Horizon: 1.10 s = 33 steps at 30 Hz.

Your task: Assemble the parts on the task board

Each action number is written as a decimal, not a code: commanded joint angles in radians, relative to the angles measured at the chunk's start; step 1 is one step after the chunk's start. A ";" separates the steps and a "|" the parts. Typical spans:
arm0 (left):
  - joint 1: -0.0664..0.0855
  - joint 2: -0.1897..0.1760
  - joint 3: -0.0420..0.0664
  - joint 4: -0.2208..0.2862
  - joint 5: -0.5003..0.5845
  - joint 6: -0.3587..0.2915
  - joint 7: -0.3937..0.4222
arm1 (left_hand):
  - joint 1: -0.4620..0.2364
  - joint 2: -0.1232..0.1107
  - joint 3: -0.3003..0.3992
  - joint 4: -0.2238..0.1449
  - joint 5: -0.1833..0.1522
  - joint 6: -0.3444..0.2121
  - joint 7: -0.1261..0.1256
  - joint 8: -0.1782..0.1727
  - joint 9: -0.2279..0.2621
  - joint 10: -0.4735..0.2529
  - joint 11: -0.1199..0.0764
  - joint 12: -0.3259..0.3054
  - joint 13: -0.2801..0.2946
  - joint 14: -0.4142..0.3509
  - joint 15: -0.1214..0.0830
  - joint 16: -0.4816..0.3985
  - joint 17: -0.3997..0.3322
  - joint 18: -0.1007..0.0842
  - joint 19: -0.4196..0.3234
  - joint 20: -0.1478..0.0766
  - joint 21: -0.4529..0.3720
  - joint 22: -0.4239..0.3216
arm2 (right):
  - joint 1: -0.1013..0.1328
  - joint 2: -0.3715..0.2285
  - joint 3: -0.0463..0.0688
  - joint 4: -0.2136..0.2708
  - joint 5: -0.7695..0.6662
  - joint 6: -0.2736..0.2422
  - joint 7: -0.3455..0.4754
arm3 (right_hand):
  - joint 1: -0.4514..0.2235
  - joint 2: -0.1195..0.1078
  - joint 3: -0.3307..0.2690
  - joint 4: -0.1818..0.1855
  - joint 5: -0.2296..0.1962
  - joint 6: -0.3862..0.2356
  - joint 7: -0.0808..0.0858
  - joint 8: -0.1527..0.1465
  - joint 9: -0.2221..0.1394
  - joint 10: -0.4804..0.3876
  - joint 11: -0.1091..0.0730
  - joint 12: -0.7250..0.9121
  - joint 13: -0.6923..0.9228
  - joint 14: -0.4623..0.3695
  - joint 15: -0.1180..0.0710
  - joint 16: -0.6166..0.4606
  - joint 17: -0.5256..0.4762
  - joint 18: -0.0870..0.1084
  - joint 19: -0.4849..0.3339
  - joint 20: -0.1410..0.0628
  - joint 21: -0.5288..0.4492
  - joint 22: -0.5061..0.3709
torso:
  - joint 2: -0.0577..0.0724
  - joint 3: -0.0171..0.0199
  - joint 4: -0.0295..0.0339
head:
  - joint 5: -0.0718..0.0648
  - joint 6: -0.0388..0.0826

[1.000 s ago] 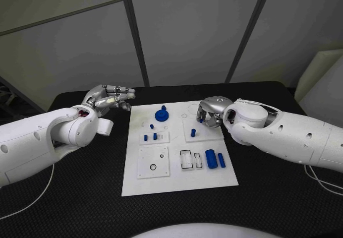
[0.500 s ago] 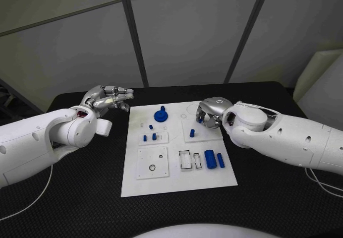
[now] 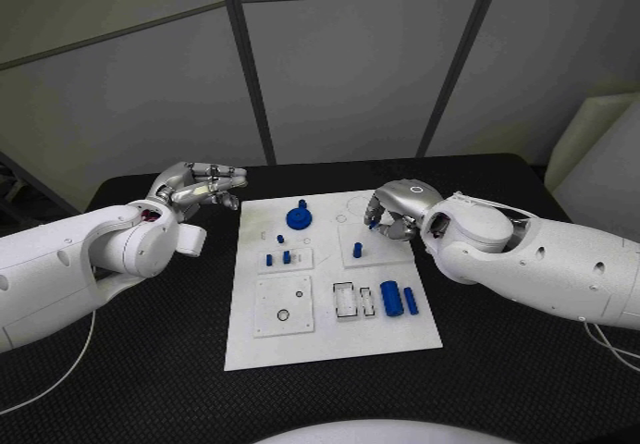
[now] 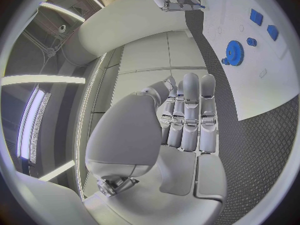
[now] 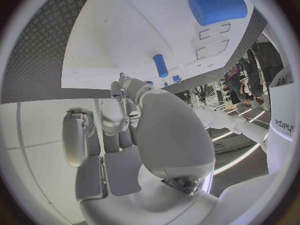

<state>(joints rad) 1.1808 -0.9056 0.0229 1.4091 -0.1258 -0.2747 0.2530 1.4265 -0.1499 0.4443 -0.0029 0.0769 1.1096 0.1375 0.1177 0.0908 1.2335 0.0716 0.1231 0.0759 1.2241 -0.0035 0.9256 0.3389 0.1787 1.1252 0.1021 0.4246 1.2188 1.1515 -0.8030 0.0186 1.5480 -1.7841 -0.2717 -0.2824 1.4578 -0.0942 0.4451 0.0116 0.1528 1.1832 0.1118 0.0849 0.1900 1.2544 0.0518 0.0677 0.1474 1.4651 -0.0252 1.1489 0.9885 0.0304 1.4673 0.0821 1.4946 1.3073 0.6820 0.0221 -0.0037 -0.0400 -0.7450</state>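
- Task board (image 3: 334,342), the white plate, lies in the middle of the head view on the black table (image 3: 534,388), and its position is the same as one second ago.
- Blue parts on it have not moved: the gear (image 3: 301,218) with its knob stands in the upper part of the board, two small pegs (image 3: 277,258) stand in the small raised plate below it, and one peg (image 3: 358,248) stands in the plate to the right of them.
- Lower on the board, the thick blue cylinder (image 3: 392,297) and the thin blue pin (image 3: 411,301) lie side by side; just left of them two rectangular pockets (image 3: 355,300) hold nothing blue.
- At lower left the square plate (image 3: 286,303) has a small ring hole and a larger one, both without a part.
- Right hand (image 3: 388,214) has shifted a little toward the upper right of the frame since one second ago; it hovers at the upper right part of the board, fingers curled inward, and I see a small blue peg in them.
- In the right wrist view the fingers (image 5: 115,116) are also bent, with the peg at their tips.
- Left hand (image 3: 200,185) stays at upper left, off the board over the table, fingers curled together and empty; the left wrist view shows the same.
- My judgement: a part has been taken, and the right hand still holds it.
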 commanded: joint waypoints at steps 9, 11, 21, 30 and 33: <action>0.001 0.005 0.001 -0.002 0.006 0.021 0.005 | -0.007 -0.002 0.002 -0.003 -0.002 -0.002 0.007 -0.007 0.001 -0.003 0.005 -0.004 0.001 -0.003 0.000 -0.007 -0.002 0.003 -0.006 0.001 -0.007 -0.002 | 0.003 -0.014 0.002 0.137 0.066 -0.062 0.012 | -0.015 -0.001 0.002 -0.008 0.007 0.006 -0.001 0.004 0.001 0.006 -0.003 -0.004 -0.001 0.016 -0.009 0.002 0.001 -0.012 0.068 -0.008 0.008 0.205 | 0.000 -0.0001 0.0009 | 0.016 0.002; 0.001 0.008 0.001 -0.003 0.006 0.023 0.005 | -0.007 -0.002 0.002 -0.003 -0.002 -0.002 0.007 -0.007 0.001 -0.003 0.005 -0.004 0.001 -0.003 0.000 -0.007 -0.002 0.003 -0.006 0.001 -0.007 -0.002 | 0.002 0.001 0.002 0.152 0.071 -0.054 0.015 | -0.015 0.000 0.002 -0.009 0.007 0.006 -0.001 0.004 0.001 0.006 -0.003 -0.004 -0.002 0.016 -0.010 0.002 0.000 -0.011 0.067 -0.008 0.007 0.204 | 0.001 -0.0006 0.0012 | 0.029 0.001; 0.001 0.027 0.001 -0.010 0.012 0.031 0.002 | -0.008 -0.002 0.002 -0.003 -0.002 -0.002 0.007 -0.008 0.001 -0.003 0.005 -0.004 0.001 -0.003 0.001 -0.008 -0.002 0.003 -0.006 0.001 -0.008 -0.002 | -0.040 0.096 0.001 0.171 0.071 0.000 0.046 | -0.017 0.002 0.005 -0.013 0.008 0.004 0.000 0.001 0.001 0.004 -0.002 -0.006 -0.004 0.016 -0.010 0.001 -0.003 -0.013 0.071 -0.009 0.014 0.211 | 0.000 -0.0025 0.0016 | 0.076 -0.017; 0.002 0.043 0.001 -0.016 0.012 0.041 -0.007 | -0.009 -0.002 0.002 -0.003 -0.004 -0.004 0.008 -0.010 0.001 -0.005 0.006 -0.006 0.001 -0.004 0.002 -0.011 -0.003 0.003 -0.007 0.001 -0.010 -0.004 | -0.074 0.164 -0.035 0.130 0.048 0.038 0.057 | -0.022 0.004 0.008 -0.018 0.008 0.000 0.001 -0.003 0.000 -0.001 0.000 -0.007 -0.009 0.016 -0.009 0.003 -0.003 -0.015 0.073 -0.009 0.019 0.214 | 0.000 -0.0024 0.0010 | 0.095 -0.024; 0.002 0.045 0.001 -0.017 0.012 0.043 -0.008 | -0.009 -0.002 0.002 -0.003 -0.004 -0.004 0.008 -0.010 0.001 -0.005 0.006 -0.006 0.001 -0.004 0.002 -0.011 -0.003 0.003 -0.007 0.001 -0.010 -0.004 | -0.079 0.174 -0.039 0.120 0.041 0.046 0.056 | -0.022 0.004 0.008 -0.018 0.008 0.000 0.001 -0.003 0.000 -0.001 0.000 -0.007 -0.009 0.016 -0.009 0.003 -0.003 -0.015 0.073 -0.009 0.019 0.214 | 0.000 -0.0020 0.0004 | 0.104 -0.029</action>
<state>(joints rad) 1.1808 -0.8615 0.0229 1.3924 -0.1204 -0.2496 0.2451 1.4265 -0.1499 0.4443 -0.0029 0.0769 1.1058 0.1413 0.1136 0.0906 1.2295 0.0755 0.1230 0.0756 1.2241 -0.0034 0.9210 0.3370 0.1786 1.1252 0.1021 0.4207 1.2164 1.0718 -0.6315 -0.0204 1.6703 -1.7249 -0.2553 -0.2411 1.4439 -0.0893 0.4531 -0.0020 0.1565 1.1806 0.1098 0.0849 0.1899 1.2541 0.0519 0.0675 0.1388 1.4686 -0.0287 1.1487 0.9873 0.0305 1.4673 0.0822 1.5096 1.3073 0.6822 0.0201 -0.0022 0.0589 -0.7710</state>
